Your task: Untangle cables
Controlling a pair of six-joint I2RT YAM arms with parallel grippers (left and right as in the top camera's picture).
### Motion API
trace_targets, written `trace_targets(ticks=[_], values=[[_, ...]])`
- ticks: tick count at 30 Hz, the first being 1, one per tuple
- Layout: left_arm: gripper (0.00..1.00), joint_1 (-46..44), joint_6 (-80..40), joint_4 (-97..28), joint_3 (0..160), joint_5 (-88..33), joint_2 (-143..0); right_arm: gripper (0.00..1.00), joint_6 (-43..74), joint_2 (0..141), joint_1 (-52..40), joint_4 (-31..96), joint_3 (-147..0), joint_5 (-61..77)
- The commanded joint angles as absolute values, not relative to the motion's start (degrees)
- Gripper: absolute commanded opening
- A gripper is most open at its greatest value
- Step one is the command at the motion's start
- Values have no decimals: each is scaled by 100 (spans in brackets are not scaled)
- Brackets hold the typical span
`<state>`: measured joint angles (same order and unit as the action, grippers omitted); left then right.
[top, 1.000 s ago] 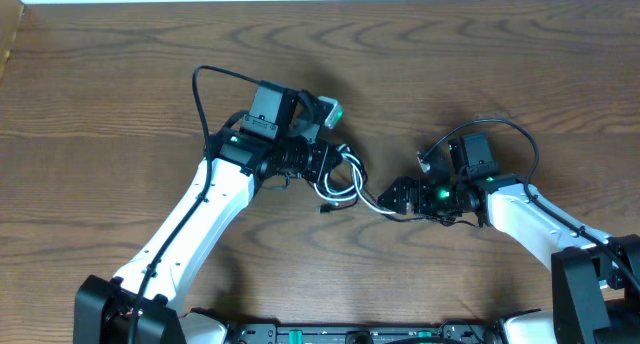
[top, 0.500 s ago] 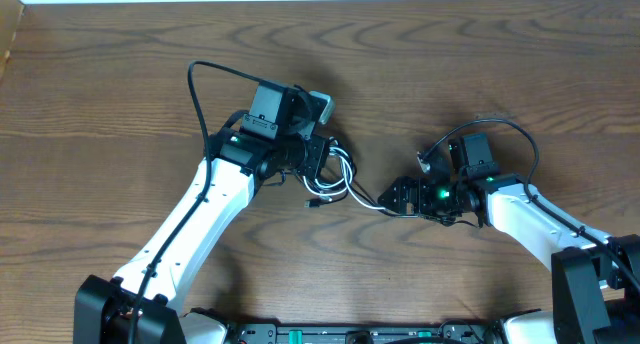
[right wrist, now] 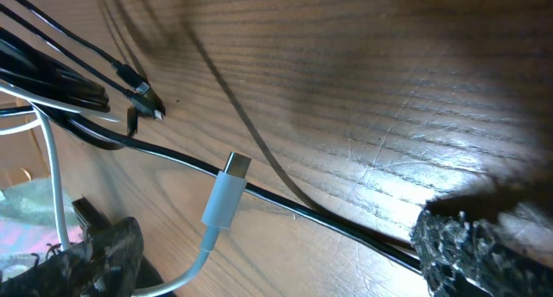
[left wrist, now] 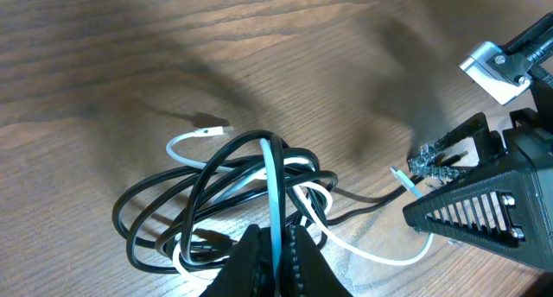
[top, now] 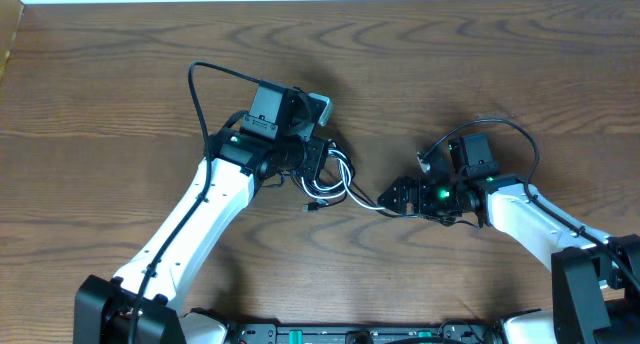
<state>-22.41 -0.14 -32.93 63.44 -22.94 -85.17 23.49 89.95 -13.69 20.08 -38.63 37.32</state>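
Overhead: the cables (top: 335, 181) lie knotted just beside the left gripper (top: 318, 166), with the right gripper (top: 393, 197) near. Left wrist: fingers (left wrist: 248, 258) pinch one loop, and nothing is freed yet. Right wrist: a white plug (right wrist: 226, 192) lies loose, and that gripper is open.

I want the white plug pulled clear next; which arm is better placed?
Right: the white plug lies beside the right gripper, outside the tangle; the left gripper is shut on the tangle.
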Motion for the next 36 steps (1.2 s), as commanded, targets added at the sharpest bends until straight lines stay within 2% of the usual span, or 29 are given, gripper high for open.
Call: trace_targets(ticks=[1, 27, 31, 36], values=[[8, -2244, 34, -3295, 6340, -2222, -8562, 99, 2373, 9111, -1365, 2058, -3776, 3138], [8, -2244, 36, -3374, 6320, -2112, -8562, 99, 2381, 9111, -1365, 2012, -3776, 3144], [8, -2244, 235, -3376, 6320, -2117, -8562, 99, 2915, 9111, -1358, 1313, -3776, 3210], [8, -2244, 296, -3378, 6320, -2112, -8562, 99, 3472, 9111, -1417, 250, -3776, 4084]])
